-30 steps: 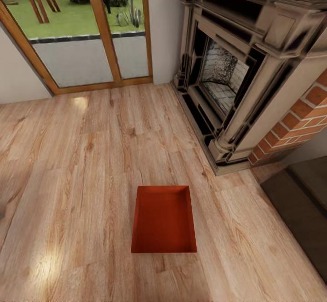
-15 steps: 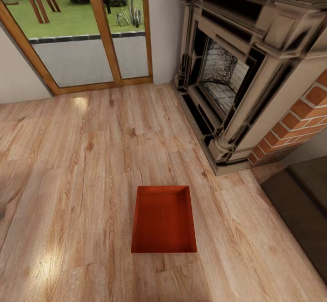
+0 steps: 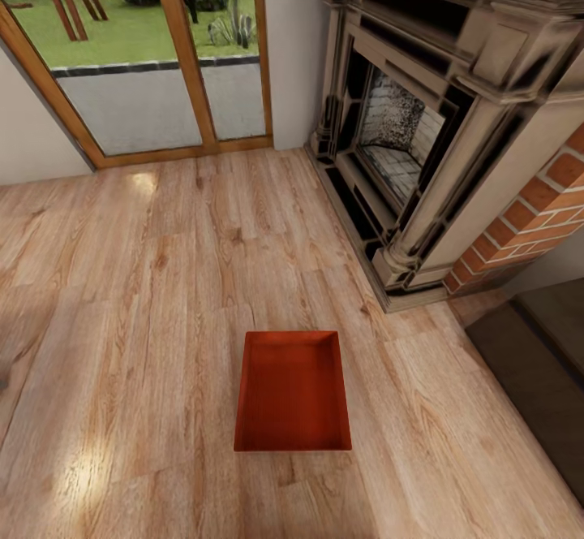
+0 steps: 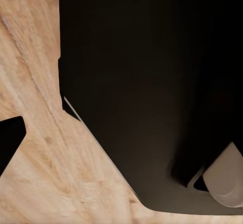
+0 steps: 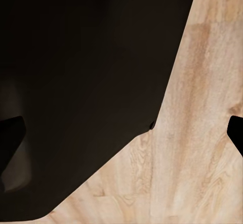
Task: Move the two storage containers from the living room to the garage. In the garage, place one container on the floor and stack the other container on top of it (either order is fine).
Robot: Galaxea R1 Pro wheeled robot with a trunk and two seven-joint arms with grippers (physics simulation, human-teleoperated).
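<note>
We note a stone fireplace point(image 3: 422, 133) with red brick point(image 3: 535, 214) at its right side, a wood-framed glass door point(image 3: 154, 60) onto a green lawn point(image 3: 122, 32), and a dark mat point(image 3: 535, 377).

The head view looks steeply down from high onto the wood-plank floor point(image 3: 122, 295), which both wrist views face from close range.

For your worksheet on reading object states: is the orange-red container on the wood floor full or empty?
Empty. The head view looks straight into the storage container, and its bare orange-red bottom and inner walls show, with nothing inside.
</note>
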